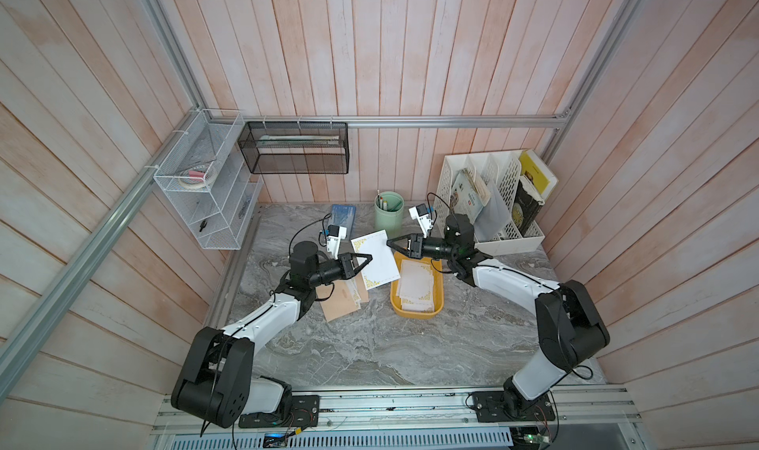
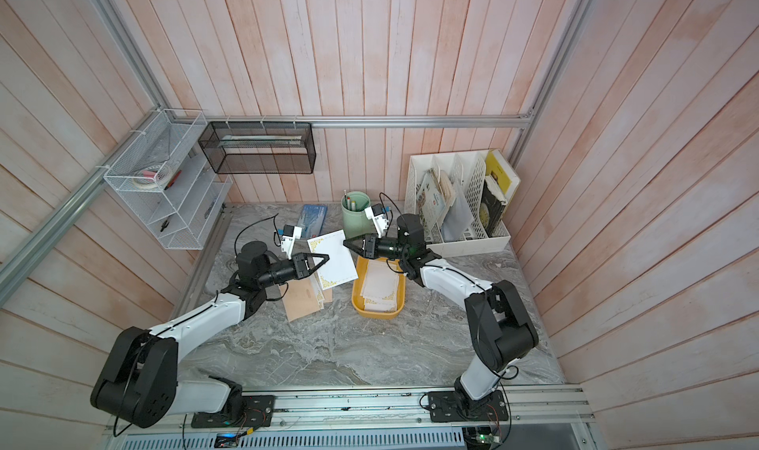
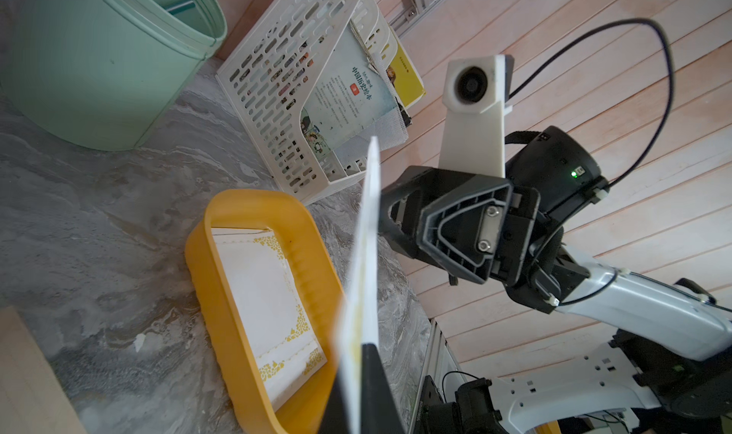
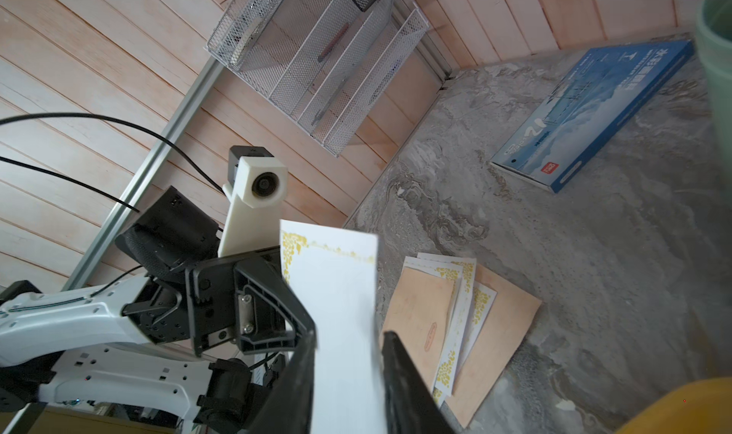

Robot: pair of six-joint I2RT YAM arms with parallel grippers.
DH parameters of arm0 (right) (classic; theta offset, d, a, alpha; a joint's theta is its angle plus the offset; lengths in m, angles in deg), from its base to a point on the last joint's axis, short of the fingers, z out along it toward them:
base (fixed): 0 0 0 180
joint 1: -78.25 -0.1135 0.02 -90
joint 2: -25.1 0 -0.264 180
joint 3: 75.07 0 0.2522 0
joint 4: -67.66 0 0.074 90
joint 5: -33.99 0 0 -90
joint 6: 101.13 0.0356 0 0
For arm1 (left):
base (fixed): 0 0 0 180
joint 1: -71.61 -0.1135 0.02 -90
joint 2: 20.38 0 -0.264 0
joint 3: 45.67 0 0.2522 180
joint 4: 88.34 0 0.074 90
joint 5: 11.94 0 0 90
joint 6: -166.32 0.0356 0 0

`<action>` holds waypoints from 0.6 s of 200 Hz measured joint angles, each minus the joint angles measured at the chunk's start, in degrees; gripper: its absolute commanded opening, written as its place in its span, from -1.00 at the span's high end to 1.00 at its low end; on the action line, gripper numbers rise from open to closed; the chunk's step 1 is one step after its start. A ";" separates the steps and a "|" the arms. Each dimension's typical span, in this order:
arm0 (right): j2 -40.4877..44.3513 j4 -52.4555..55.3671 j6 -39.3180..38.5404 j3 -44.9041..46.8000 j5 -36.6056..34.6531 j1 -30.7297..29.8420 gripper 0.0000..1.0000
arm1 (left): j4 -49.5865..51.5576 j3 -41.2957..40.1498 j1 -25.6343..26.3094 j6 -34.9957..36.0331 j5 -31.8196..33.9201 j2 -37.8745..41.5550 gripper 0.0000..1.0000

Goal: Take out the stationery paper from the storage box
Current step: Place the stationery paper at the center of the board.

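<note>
1. Stationery paper (image 1: 417, 283) is contained in the storage box (image 1: 415, 315).
2. At the box's 9 o'clock, a pile of sheets (image 1: 343, 302) is laid on the table (image 1: 369, 345).
3. Farther back are placed a cup (image 1: 389, 216) at 11, a file organizer (image 1: 513, 244) at 2 — a flat blue box at 10.

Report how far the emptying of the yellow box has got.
Done: a pile of sheets lies on the table beside the storage box. In hand: the left gripper pinches one gold-bordered sheet in the air; the right gripper stands open at its edge. Left: more sheets lie in the box.
</note>
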 measured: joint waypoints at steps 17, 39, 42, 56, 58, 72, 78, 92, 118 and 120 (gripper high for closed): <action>0.59 3.48 -1.95 0.00 -2.27 0.00 0.15 | 2.91 -0.90 -2.29 0.59 1.18 1.42 1.00; 1.46 10.23 -5.51 -0.39 -6.64 0.00 0.14 | 9.33 -1.22 -5.44 2.36 4.04 2.71 1.00; 1.46 11.26 -6.16 -0.52 -7.45 0.00 0.14 | 10.19 -1.27 -5.81 2.73 4.48 2.84 1.00; 1.49 16.20 -8.48 -1.46 -11.52 0.00 0.14 | 14.67 -1.70 -7.21 4.55 7.17 3.50 1.00; 1.49 16.94 -8.70 -1.66 -12.17 0.00 0.14 | 15.34 -1.77 -7.32 4.74 7.69 3.61 1.00; 1.42 22.49 -10.93 -3.26 -16.92 0.00 0.14 | 20.59 -2.03 -7.56 6.67 10.97 4.17 1.00; 1.29 24.52 -11.69 -4.02 -18.84 0.00 0.13 | 22.38 -2.03 -7.56 7.41 12.20 4.28 1.00; 0.52 29.20 -13.42 -6.19 -23.74 0.00 0.13 | 26.53 -2.03 -7.54 8.98 15.15 4.39 1.00; -2.89 37.40 -15.34 -10.47 -34.27 -0.26 0.13 | 32.76 -2.03 -7.54 10.67 20.87 4.39 0.96; -3.23 38.12 -15.37 -10.82 -35.12 -0.31 0.12 | 33.14 -2.03 -7.56 10.73 21.31 4.39 0.92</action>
